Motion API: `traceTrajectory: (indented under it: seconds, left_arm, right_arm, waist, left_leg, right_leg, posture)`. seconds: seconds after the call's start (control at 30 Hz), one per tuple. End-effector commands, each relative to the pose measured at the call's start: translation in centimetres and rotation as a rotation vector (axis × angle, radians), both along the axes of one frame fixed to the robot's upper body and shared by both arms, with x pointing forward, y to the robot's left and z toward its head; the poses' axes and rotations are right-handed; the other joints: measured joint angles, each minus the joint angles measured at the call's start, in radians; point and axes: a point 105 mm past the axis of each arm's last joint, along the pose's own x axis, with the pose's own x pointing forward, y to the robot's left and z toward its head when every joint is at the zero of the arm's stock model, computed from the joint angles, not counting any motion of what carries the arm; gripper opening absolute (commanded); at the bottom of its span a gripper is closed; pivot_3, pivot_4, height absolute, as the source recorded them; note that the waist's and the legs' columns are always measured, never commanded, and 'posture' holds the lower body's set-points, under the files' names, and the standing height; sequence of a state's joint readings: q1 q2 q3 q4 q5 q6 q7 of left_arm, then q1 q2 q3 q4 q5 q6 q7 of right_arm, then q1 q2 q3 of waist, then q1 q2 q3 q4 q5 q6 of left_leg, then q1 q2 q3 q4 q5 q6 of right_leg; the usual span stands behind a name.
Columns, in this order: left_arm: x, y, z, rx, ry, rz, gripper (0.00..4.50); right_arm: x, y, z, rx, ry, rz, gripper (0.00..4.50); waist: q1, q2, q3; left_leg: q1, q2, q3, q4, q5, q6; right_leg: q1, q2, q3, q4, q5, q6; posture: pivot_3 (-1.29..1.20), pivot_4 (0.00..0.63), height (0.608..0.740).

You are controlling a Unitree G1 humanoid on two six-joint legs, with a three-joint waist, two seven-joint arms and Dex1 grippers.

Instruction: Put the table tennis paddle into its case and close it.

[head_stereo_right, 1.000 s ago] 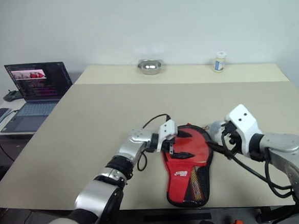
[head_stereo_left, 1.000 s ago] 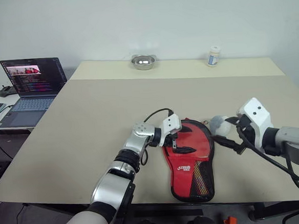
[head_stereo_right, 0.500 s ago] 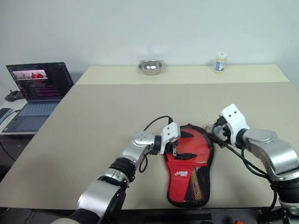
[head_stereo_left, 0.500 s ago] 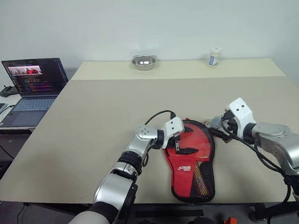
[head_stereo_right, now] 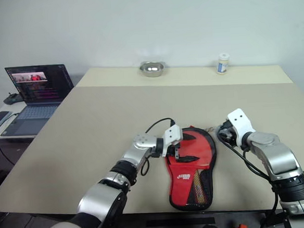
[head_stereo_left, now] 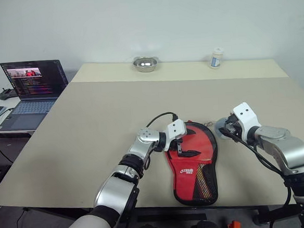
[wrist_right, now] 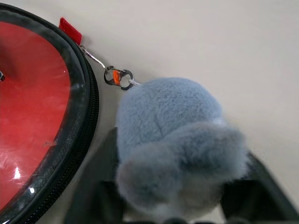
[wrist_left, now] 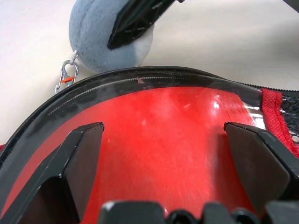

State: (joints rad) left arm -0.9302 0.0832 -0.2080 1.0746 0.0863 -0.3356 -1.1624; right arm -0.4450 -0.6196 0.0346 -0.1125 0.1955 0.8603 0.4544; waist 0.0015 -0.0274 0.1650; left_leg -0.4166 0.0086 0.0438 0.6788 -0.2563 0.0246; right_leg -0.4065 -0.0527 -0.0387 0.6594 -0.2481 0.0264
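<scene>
The case [head_stereo_left: 193,163] lies flat on the beige table [head_stereo_left: 90,128] near its front edge, red side up, its round end pointing away from the robot and its narrow mesh-pocketed end toward the table edge. The table tennis paddle cannot be told apart from the red surface seen under the case's clear panel. The left gripper [head_stereo_left: 181,146] hovers over the round end with its two black fingers [wrist_left: 81,154] spread wide apart — nothing between them. A grey plush ball [wrist_right: 173,140] is clipped by a small metal snap hook [wrist_right: 119,78] to the case's rim; the right gripper [head_stereo_right: 225,134] has its fingers closed around this ball, just beside the case. At the table's far edge stand a metal bowl [head_stereo_left: 145,63] and a small white bottle [head_stereo_left: 217,58]; an open laptop [head_stereo_left: 30,91] sits on a side desk.
</scene>
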Motion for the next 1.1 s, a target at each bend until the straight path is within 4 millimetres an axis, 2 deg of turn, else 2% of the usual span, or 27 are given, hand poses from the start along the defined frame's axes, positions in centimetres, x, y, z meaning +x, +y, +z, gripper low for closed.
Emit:
traceTrajectory:
  seconds: [0.03, 0.1, 0.23, 0.33, 0.5, 0.6, 0.73, 0.87, 1.0, 1.1]
  left_arm:
    - [-1.6, 1.2, -4.0, 0.11, 0.107, -0.029, 4.5]
    - [-1.9, 1.6, -4.9, 0.138, 0.133, -0.024, 4.5]
    - [-2.3, 1.9, -5.9, 0.173, 0.159, -0.033, 4.5]
    - [-2.7, 1.8, -6.2, 0.177, 0.174, -0.042, 4.5]
    - [-3.1, 1.6, -6.8, 0.177, 0.21, -0.043, 4.5]
    - [-3.2, 1.4, -6.9, 0.174, 0.221, -0.037, 4.5]
    - [-3.4, 1.0, -7.3, 0.179, 0.231, -0.036, 4.5]
    - [-3.3, 0.3, -7.3, 0.174, 0.231, -0.02, 4.5]
    - [-3.4, -0.2, -7.3, 0.173, 0.227, -0.02, 4.5]
    - [-3.5, -0.5, -7.2, 0.176, 0.223, -0.03, 4.5]
  right_arm:
    - [-0.4, 0.1, 2.0, -0.026, -0.051, 0.037, 1.17]
    - [-0.9, 0.0, 2.6, -0.048, -0.043, 0.063, 0.78]
    - [-2.0, -0.5, 3.3, -0.085, -0.007, 0.103, 0.37]
    - [-3.7, -1.5, 3.2, -0.131, 0.052, 0.138, 0.33]
    - [-7.0, -3.5, 1.5, -0.191, 0.189, 0.162, 0.33]
    - [-8.8, -3.9, 0.4, -0.212, 0.26, 0.191, 0.33]
    - [-12.8, -2.5, -1.0, -0.201, 0.387, 0.317, 0.31]
    - [-18.3, 0.6, -2.1, -0.17, 0.524, 0.512, 0.3]
    - [-21.4, 2.8, -2.4, -0.135, 0.578, 0.613, 0.3]
    - [-23.3, 3.5, -2.8, -0.114, 0.633, 0.665, 0.29]
  waist:
    - [0.0, 0.0, 0.0]
    - [0.0, 0.001, -0.001]
    - [0.001, 0.001, -0.004]
    - [0.003, 0.002, -0.006]
    - [0.011, 0.003, -0.01]
    - [0.016, 0.003, -0.012]
    - [0.023, 0.005, -0.018]
    - [0.026, 0.006, -0.023]
    - [0.026, 0.003, -0.027]
    - [0.027, 0.002, -0.028]
  left_leg:
    - [0.0, 0.0, 0.0, 0.0, 0.0, 0.0]
    - [0.0, 0.0, 0.0, 0.0, 0.0, 0.0]
    - [0.0, 0.0, 0.0, 0.0, 0.0, 0.0]
    - [0.001, 0.001, -0.001, 0.0, 0.0, 0.0]
    - [0.001, 0.0, -0.001, -0.001, 0.0, 0.0]
    - [0.001, 0.0, -0.002, -0.001, 0.0, 0.0]
    - [0.001, 0.0, -0.002, -0.001, 0.0, 0.0]
    - [0.001, 0.0, -0.006, -0.002, -0.001, 0.0]
    - [0.006, 0.0, -0.011, -0.002, -0.002, 0.001]
    - [0.008, -0.001, -0.011, -0.001, -0.002, 0.001]
  right_leg:
    - [0.0, 0.0, 0.0, 0.0, 0.0, 0.0]
    - [0.0, 0.0, 0.0, 0.0, 0.0, 0.0]
    - [0.0, 0.0, 0.0, -0.001, 0.0, 0.0]
    - [0.001, 0.0, -0.001, -0.001, 0.0, 0.0]
    - [0.002, 0.0, -0.001, -0.003, 0.0, 0.0]
    - [0.002, 0.0, -0.002, -0.003, -0.002, 0.003]
    - [0.002, 0.0, -0.002, -0.003, -0.003, 0.005]
    - [0.007, 0.0, -0.006, -0.008, -0.004, 0.005]
    - [0.018, -0.001, -0.012, -0.016, -0.005, 0.007]
    - [0.021, -0.003, -0.012, -0.018, -0.005, 0.008]
  posture:
    - [0.0, 0.15, 0.74]
    - [0.0, 0.15, 0.74]
    - [0.0, 0.15, 0.74]
    - [0.0, 0.15, 0.74]
    - [0.0, 0.15, 0.74]
    - [0.0, 0.15, 0.74]
    - [0.0, 0.15, 0.74]
    - [0.0, 0.15, 0.74]
    - [0.0, 0.15, 0.74]
    - [0.0, 0.15, 0.74]
